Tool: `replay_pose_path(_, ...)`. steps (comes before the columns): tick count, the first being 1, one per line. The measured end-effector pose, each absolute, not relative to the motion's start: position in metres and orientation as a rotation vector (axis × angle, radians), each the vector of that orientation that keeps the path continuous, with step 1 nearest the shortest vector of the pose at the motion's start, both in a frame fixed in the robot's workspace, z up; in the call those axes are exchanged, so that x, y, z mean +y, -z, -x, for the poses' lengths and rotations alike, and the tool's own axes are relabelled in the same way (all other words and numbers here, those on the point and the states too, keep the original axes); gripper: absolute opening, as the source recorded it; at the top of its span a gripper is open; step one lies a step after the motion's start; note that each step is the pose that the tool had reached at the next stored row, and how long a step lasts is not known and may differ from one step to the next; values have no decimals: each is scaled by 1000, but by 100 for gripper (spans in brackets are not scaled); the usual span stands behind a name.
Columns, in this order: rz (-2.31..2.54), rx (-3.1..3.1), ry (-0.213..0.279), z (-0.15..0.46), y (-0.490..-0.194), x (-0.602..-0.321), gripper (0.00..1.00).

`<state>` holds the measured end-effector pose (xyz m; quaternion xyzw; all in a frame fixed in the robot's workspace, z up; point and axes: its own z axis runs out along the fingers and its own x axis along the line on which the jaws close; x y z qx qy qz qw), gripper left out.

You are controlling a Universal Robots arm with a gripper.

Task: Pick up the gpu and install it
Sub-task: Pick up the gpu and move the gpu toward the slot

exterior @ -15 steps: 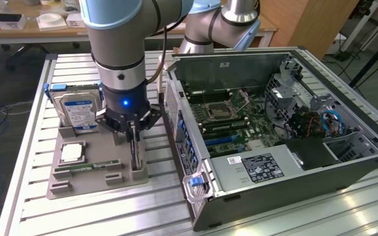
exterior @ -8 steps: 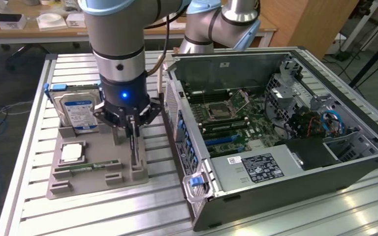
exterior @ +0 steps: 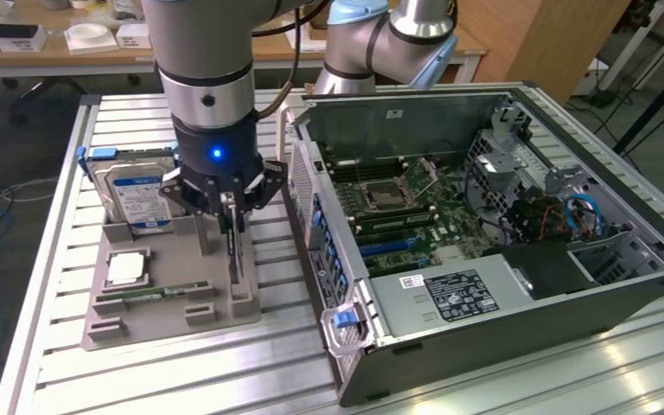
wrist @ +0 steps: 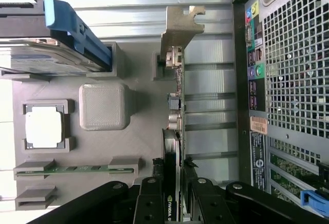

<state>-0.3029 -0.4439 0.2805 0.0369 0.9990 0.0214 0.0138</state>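
The gpu (exterior: 235, 256) is a thin dark card standing on edge in a slot of the grey holder tray (exterior: 170, 318), at the tray side nearest the computer case (exterior: 505, 285). My gripper (exterior: 231, 214) comes straight down over it. In the wrist view the gpu (wrist: 175, 98) runs away from the fingers, ending in its silver bracket (wrist: 180, 26). The gripper (wrist: 173, 199) has a black finger pressed to each face of the card, shut on it. The card's lower edge still looks seated in the tray (wrist: 144, 131).
The tray also holds a hard drive with a blue-white label (exterior: 136, 197), a square processor (exterior: 127, 268) and a green memory stick (exterior: 153, 295). The open case shows its motherboard (exterior: 407, 207) and stands close on the exterior view's right. A second arm (exterior: 390, 43) stands behind.
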Motion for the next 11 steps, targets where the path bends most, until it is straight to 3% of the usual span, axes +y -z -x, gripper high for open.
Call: replay_pose_path(11, -115, 3111, -67, 303, -281, -444, 26)
